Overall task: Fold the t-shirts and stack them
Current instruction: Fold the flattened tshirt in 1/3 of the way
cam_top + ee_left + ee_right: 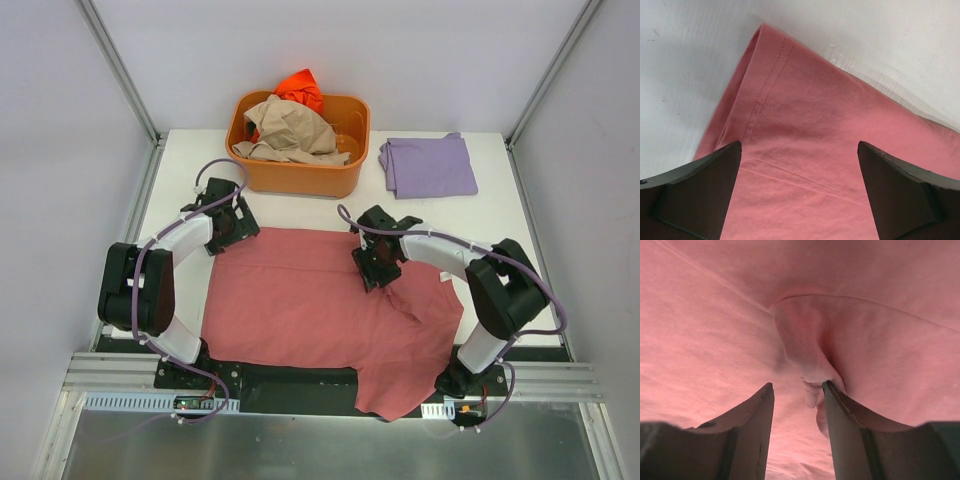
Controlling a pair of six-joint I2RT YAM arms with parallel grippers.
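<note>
A dusty rose-red t-shirt lies spread flat on the table, its near edge hanging over the front. My left gripper hovers over the shirt's far left corner with its jaws wide open; in the left wrist view a stitched hem lies just ahead of them. My right gripper is down on the shirt right of centre. In the right wrist view its jaws stand partly open, and a small pucker of cloth bunches against the right finger.
An orange plastic tub at the back holds a crumpled tan shirt and a bright orange shirt. A folded lavender shirt lies at the back right. Frame posts stand at the back corners.
</note>
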